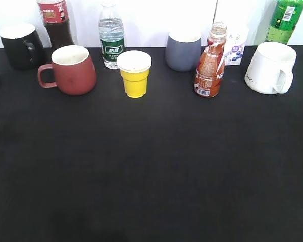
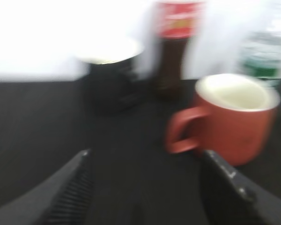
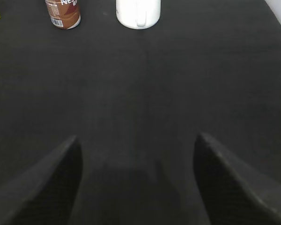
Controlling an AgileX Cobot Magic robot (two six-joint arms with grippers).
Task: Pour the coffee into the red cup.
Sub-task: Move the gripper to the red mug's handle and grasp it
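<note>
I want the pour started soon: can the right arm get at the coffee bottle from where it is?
Probably yes: the right gripper is open, and only bare black table lies between it and the coffee bottle.

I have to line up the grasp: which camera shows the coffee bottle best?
The exterior view: the coffee bottle stands whole, uncapped, between grey cup and white mug. Right wrist view catches only its lower half; left wrist view misses it.

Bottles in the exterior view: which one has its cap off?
The coffee bottle with the brown-orange label, standing between the grey cup and the white mug. Its neck ends in an open mouth; the water bottle's neck runs up to the picture's top edge.
</note>
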